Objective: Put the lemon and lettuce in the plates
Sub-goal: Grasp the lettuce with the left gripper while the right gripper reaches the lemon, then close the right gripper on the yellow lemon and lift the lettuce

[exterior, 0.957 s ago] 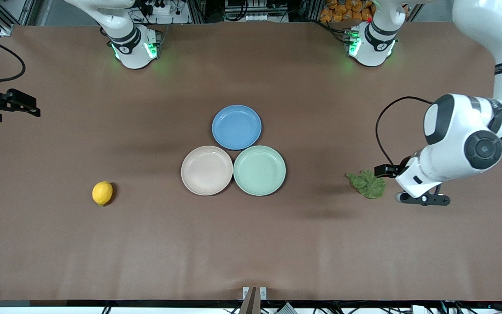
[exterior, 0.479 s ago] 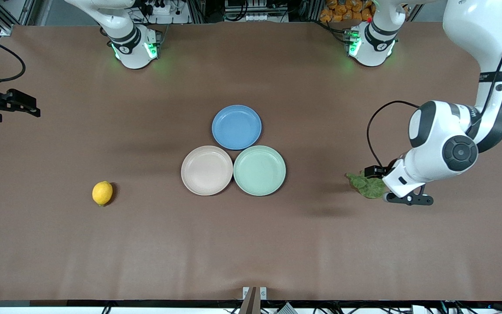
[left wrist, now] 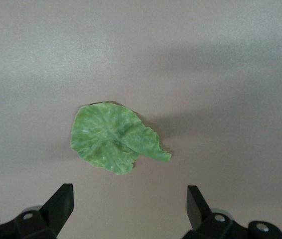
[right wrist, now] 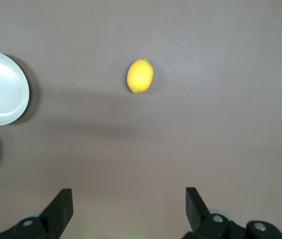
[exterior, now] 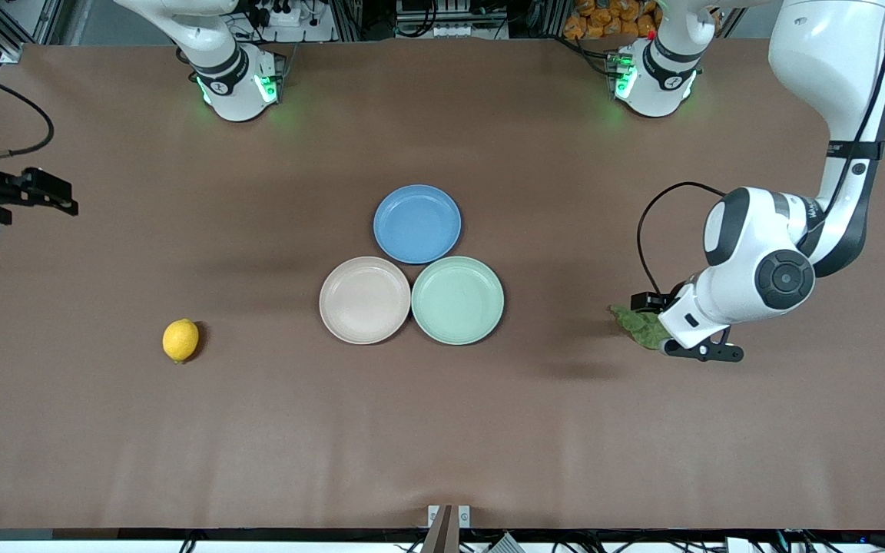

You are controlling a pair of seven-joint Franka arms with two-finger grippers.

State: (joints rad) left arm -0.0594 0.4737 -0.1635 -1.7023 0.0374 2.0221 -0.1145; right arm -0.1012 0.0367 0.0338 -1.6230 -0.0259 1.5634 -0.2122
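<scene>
Front view, starting low on the table: the lemon (exterior: 180, 339) sits alone toward the right arm's end, nearer the camera than the plates, well apart from everything. Level with it, toward the left arm's end, lies the lettuce (exterior: 638, 326), flat on the table and partly covered by the left arm's wrist. A touch farther up, mid-table, the beige plate (exterior: 364, 299) and green plate (exterior: 457, 299) sit side by side, touching, both empty, with a blue plate (exterior: 416, 223) farther still.

The left gripper (left wrist: 128, 201) hangs over the lettuce, jaws spread wide and holding nothing; in its wrist view the leaf lies just ahead of the fingertips, not yet between them. The right gripper (right wrist: 128, 201) waits up over the table's edge at the right arm's end, also wide open and empty, with the lemon well off in its wrist view.

Handling, as I judge it: the lettuce looks light, thin and floppy, so a pinch across the thicker crinkled middle or the stem tab should hold better than the frilly edge. The lemon looks firm, smooth and prone to roll: take it across its short width, squarely, or it may squirt out
</scene>
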